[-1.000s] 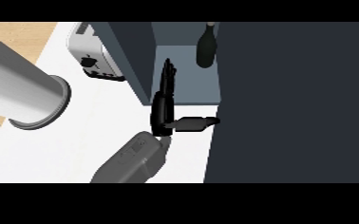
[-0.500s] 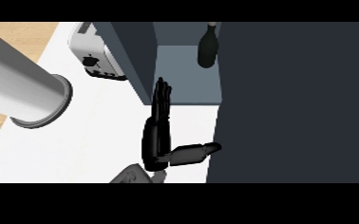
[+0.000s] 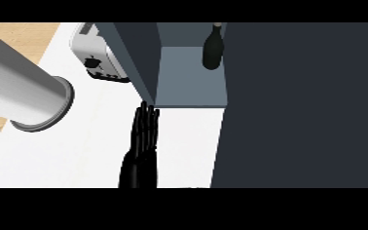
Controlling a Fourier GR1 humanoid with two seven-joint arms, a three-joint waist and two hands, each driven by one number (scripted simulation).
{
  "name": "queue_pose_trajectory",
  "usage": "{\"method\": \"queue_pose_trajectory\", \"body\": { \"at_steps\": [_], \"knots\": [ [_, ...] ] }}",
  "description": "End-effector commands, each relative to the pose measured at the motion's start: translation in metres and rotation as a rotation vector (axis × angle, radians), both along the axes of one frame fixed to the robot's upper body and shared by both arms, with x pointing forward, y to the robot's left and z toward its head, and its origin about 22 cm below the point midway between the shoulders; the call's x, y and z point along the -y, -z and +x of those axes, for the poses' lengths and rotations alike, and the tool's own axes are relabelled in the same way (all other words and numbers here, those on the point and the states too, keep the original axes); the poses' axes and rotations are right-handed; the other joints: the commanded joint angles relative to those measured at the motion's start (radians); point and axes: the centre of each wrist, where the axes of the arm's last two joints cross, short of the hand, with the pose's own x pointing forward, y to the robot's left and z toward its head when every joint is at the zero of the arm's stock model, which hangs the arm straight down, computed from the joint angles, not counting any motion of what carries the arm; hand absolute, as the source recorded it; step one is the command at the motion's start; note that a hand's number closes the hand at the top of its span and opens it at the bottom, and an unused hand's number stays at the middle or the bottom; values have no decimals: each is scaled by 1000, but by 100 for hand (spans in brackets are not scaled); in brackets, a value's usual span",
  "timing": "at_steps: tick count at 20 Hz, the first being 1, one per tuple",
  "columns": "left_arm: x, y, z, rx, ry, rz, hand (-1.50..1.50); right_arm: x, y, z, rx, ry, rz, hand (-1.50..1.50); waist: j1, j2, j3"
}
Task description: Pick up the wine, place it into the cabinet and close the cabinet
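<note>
The left hand (image 3: pixel 142 141) rises from the lower centre, fingers straight and pressed together, their tips at the lower corner of the cabinet's (image 3: pixel 191 80) left panel. The wine bottle (image 3: pixel 212 48) stands inside the open cabinet, upper centre. A toaster (image 3: pixel 101 61) sits upper left on the white counter (image 3: pixel 72 156)

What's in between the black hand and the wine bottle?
In the head view, only the bare grey floor of the cabinet lies between the left hand and the wine.
</note>
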Motion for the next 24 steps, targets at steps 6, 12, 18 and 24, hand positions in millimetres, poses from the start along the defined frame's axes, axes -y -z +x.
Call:
{"method": "queue_pose_trajectory", "body": {
  "at_steps": [6, 12, 18, 24],
  "knots": [
    [-59, -23, -29, 13, 107, 7, -150, 3, -3, -25, -50, -167, -4, 150, -1, -1, 0],
    [-76, -22, -37, 31, 123, 13, -150, 2, -1, -17, 8, -212, -59, 150, -1, 2, 0],
    [-114, -20, -47, 39, 89, 44, -150, -14, 17, -15, -182, -320, 53, 150, 9, 1, -1],
    [-151, -42, -36, 56, 69, 29, -150, -19, 7, -41, -215, -396, 57, 150, 2, -1, -1]
  ]
}}
